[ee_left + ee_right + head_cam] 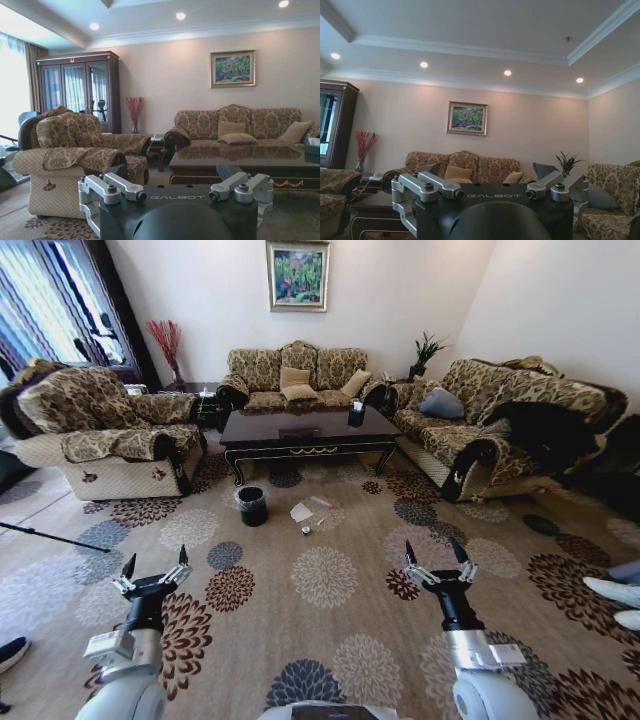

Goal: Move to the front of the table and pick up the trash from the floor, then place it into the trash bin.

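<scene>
The dark glossy table (300, 430) stands across the room in front of the back sofa, also seen in the left wrist view as the table (240, 162). On the patterned floor (330, 580) before it stands the small black trash bin (252, 506). To the bin's right lies the trash: a white paper (301, 511), a clear bottle (322, 503) and a small can (306, 530). My left gripper (155, 565) and right gripper (437, 555) are held up low in the head view, both open and empty, well short of the trash.
A patterned armchair (110, 430) flanks the table on the left and a long sofa (490, 425) on the right. A black rod (50, 536) lies on the floor at the left. A person's shoes (612, 592) show at the right edge. Open carpet stretches between me and the trash.
</scene>
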Available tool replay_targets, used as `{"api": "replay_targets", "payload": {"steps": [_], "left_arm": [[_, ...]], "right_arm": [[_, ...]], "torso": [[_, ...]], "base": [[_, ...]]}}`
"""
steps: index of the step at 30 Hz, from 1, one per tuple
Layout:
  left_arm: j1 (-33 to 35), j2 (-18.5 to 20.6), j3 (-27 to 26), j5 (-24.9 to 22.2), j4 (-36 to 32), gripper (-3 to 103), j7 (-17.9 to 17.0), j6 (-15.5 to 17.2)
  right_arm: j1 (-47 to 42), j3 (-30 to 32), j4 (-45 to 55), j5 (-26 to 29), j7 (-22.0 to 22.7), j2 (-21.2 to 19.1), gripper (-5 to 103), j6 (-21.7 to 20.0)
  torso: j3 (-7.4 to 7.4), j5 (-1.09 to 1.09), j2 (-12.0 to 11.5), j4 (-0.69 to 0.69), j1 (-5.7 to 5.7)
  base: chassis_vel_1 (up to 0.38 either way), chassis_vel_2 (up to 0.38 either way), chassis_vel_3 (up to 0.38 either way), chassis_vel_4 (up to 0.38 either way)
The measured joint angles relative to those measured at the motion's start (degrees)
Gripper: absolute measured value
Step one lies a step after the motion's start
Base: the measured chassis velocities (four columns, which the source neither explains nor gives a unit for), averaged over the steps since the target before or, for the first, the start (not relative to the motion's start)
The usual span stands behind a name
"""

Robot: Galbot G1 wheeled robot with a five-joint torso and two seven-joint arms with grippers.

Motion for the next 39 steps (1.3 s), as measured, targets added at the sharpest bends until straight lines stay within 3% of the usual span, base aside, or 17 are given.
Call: {"api": "replay_targets", "payload": {"steps": [12,39], "left_arm": [[-0.4,-0.1,0.1,-0.9,0.3,100,0.0,0.0],[0.3,0.2,0.6,-0.7,1.2,100,1.0,-0.9]], "right_arm": [[-0.1,0.1,-0.2,-0.3,-0.1,-0.1,100,-0.2],[-0.3,-0.1,-1.1,-1.1,-0.1,0.2,100,0.5]], "torso": [[-0.38,0.00,-0.8,0.00,-0.40],[-5.19,0.00,-9.4,0.00,-4.22]], "base": [[0.000,0.000,0.000,0.000],[0.000,0.000,0.000,0.000]]}}
